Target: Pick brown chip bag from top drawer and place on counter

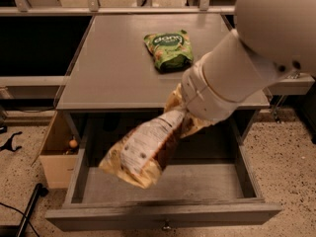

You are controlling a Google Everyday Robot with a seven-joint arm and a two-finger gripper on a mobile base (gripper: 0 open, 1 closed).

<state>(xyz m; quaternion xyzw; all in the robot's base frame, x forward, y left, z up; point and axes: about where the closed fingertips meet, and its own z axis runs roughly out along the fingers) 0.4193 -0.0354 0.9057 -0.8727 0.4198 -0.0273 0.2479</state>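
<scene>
Cardboard box [55, 154]: stood at far left, beside the cabinet.
Counter [108, 68]: flat grey top, beyond the bag.
Brown chip bag [147, 151]: hung tilted in the air over the open top drawer [163, 215], low end to the near left.
Handling: judged light, soft, crinkly and slick, with fragile contents. It is best held by the end seam and not squeezed mid-body.
Green bag [169, 49]: laid far on the counter.
Gripper [183, 113]: largely hidden under the wrist, pinched on the bag's upper right end.
</scene>
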